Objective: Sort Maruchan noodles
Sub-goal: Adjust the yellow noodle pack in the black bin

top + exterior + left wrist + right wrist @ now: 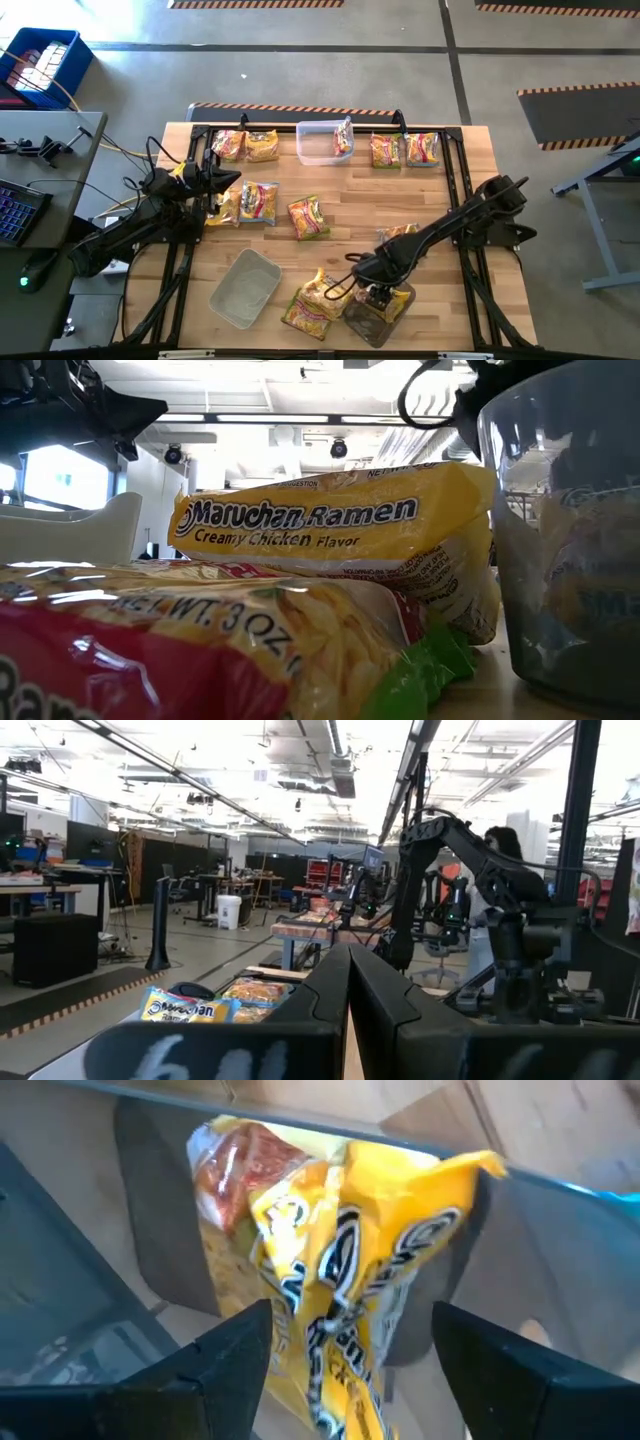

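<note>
Several Maruchan noodle packets lie spread on the wooden table (470, 180). My right gripper (372, 297) (350, 1325) stands open, pointing steeply down over a clear tub (365, 325) (570, 540) at the near edge. A yellow packet (340, 1250) (396, 300) stands slanted in that tub, its top end leaning on the tub's wall, with my fingers on either side of its near end. My left gripper (228, 180) (348, 985) waits shut at the table's left, with nothing in it. My right gripper is open around the yellow packet's near end (330, 1380), coming from above. One finger (240, 1345) lies close to the packet's edge, and I cannot tell whether it touches. A gap shows before the other finger (470, 1345).
A second clear tub (322, 142) at the far edge holds a packet on edge (343, 138). A third tub (245, 288) lies near left. Packets sit in pairs far left (245, 146) and far right (403, 150), mid-table (308, 217), and beside the near tub (318, 300) (330, 525).
</note>
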